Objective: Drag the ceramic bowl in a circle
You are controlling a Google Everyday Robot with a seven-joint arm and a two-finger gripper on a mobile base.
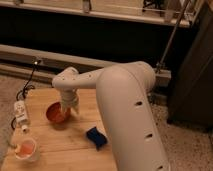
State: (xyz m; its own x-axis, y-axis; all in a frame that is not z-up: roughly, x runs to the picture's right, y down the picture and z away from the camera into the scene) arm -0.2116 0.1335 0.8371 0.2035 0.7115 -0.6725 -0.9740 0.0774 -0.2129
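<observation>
Camera view: gripper (69, 107) at right rim of ceramic bowl (54, 114); grip state cannot tell.

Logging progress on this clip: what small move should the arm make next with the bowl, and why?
Probably close the gripper on the rim of the small glossy reddish-orange ceramic bowl on the wooden table. The gripper sits at the bowl's rim, seemingly in contact, and the blue sponge lies apart from it.

My pincer (69, 106) at the right rim of the ceramic bowl (55, 116), sponge (96, 137) front-right of the bowl, cup (26, 149) front-left, all on the desk (60, 147)
</observation>
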